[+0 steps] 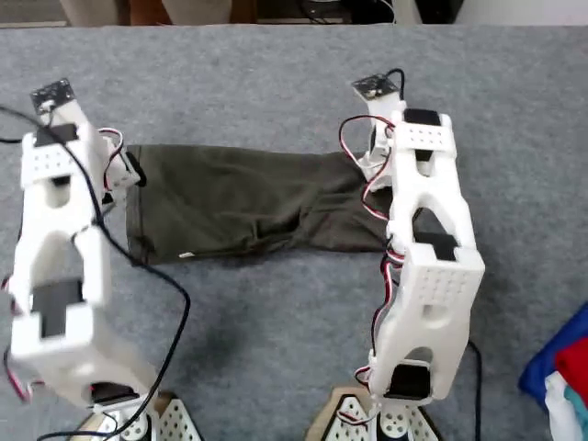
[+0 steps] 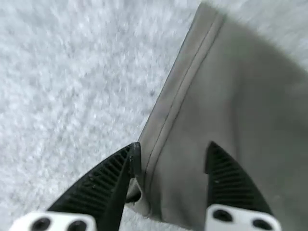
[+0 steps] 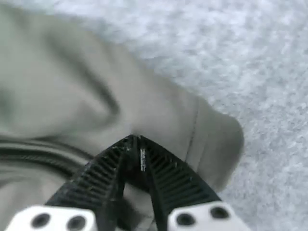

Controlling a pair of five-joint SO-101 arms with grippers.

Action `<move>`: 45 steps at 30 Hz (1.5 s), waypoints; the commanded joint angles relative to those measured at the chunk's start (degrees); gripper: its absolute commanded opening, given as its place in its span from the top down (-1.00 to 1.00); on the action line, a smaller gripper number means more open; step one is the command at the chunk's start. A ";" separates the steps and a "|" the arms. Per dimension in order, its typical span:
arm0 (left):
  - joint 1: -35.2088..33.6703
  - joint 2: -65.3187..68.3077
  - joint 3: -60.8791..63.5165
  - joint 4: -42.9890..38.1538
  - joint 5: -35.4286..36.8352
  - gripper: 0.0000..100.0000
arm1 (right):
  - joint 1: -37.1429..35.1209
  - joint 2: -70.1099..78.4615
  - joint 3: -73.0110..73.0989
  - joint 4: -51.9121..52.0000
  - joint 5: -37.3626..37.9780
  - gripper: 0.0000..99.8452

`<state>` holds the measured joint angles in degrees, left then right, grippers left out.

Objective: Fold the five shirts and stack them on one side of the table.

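A dark olive shirt lies flattened across the middle of the grey table, between the two arms. My left gripper is open at the shirt's left hem. One finger is over the table and the other finger is over the cloth. In the high view this left gripper sits at the shirt's left edge. My right gripper is shut on a fold of the olive shirt at its right end, where the right gripper is partly hidden under the arm.
A heap of blue, red and white clothes lies at the table's near right corner. The table's far edge runs along the top of the high view. Black cables trail from the left arm across the near table.
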<state>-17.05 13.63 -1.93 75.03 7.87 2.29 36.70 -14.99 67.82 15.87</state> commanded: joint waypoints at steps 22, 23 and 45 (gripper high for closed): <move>0.18 40.40 -50.46 21.98 -9.49 0.53 | 4.53 0.13 -2.86 -4.92 -0.18 0.95; 0.62 41.10 -50.46 21.80 -9.58 0.57 | 4.53 0.13 -2.86 -4.92 -0.18 0.95; 2.55 45.93 -60.75 25.23 -6.24 0.96 | 5.23 0.13 -2.86 -5.54 -0.18 0.95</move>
<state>-12.84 61.19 -58.55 97.54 0.92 5.89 36.97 -14.99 63.69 15.87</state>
